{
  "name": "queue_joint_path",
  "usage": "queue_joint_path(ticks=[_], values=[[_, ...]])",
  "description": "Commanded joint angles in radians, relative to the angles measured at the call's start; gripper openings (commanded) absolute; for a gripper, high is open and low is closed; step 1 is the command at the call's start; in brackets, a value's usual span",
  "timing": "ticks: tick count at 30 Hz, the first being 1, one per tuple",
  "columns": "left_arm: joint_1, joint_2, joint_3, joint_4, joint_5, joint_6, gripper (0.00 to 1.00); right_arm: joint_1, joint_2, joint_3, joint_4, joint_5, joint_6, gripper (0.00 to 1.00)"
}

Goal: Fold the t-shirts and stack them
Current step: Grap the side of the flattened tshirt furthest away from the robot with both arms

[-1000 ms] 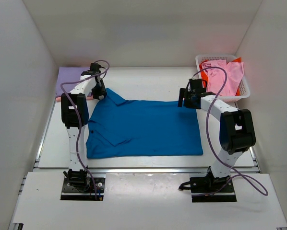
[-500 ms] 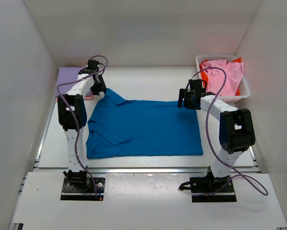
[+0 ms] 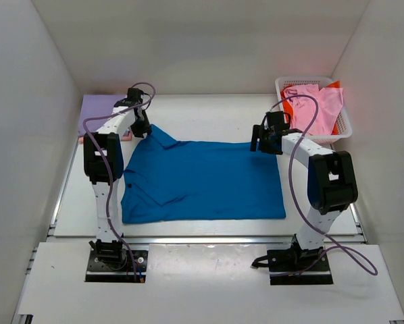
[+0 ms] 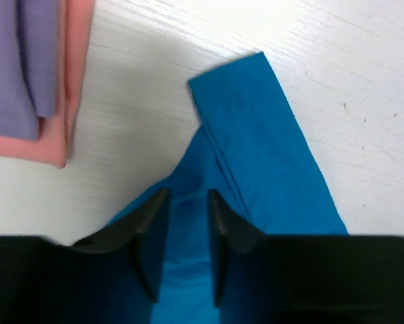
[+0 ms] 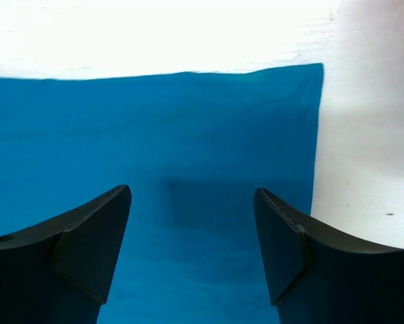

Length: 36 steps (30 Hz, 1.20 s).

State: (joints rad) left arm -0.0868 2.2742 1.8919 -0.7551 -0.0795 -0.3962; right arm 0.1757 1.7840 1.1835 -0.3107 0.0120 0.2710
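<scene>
Plain white box of a workcell, white table (image 3: 209,111), nothing fancy. The blue collared shirt (image 3: 202,182) is laid flat in the middle. Its long axis runs left to right, collar end on the left and hem on the right.

Both arms are parked on the far edge of it, one per corner. The left gripper (image 4: 188,196) sits over the collar and sleeve corner. Its jaws are only partly apart, with a slim gap between them and blue cloth showing in the gap. It doesn't look clamped to me, more like lined up over the fabric. The right gripper (image 5: 192,194) is spread wide over the far hem corner and holds nothing. The actual corner point is just ahead of its fingers and off to the right.

So from both grippers the bulk of the shirt lies toward the near side, back toward the arm bases. My guess is the next move is to nip the two far corners and bring that long edge toward the near one. Each arm already has its own corner closest.

Other stuff: a folded lavender shirt (image 3: 97,108) on top of a salmon shirt (image 4: 70,81) in the far left corner, just beside the left gripper. The white mesh basket (image 3: 344,128) is far right, with a pink shirt (image 3: 320,101) and an orange-red shirt (image 3: 334,85) waiting in it.
</scene>
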Motion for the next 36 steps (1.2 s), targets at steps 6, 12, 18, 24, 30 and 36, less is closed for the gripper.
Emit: queue_joint_path(ticks=[6,12,18,24,30,36], values=[[-0.013,0.005,-0.033,0.006,-0.011,0.013,0.40,-0.001,0.075,0.117,-0.008,0.123,0.083,0.73],[-0.014,0.011,-0.042,-0.006,-0.028,0.017,0.49,-0.007,0.144,0.209,-0.045,0.138,0.114,0.73],[-0.016,0.022,-0.034,-0.015,-0.009,0.030,0.08,-0.005,0.196,0.246,-0.071,0.154,0.126,0.73],[-0.018,0.010,-0.066,-0.001,0.003,0.037,0.00,-0.015,0.238,0.266,-0.079,0.166,0.155,0.72],[-0.014,-0.002,-0.077,-0.001,0.012,0.048,0.00,-0.012,0.262,0.303,-0.068,0.171,0.158,0.63],[-0.013,-0.007,-0.083,0.002,0.023,0.051,0.00,-0.014,0.224,0.272,-0.051,0.169,0.165,0.60]])
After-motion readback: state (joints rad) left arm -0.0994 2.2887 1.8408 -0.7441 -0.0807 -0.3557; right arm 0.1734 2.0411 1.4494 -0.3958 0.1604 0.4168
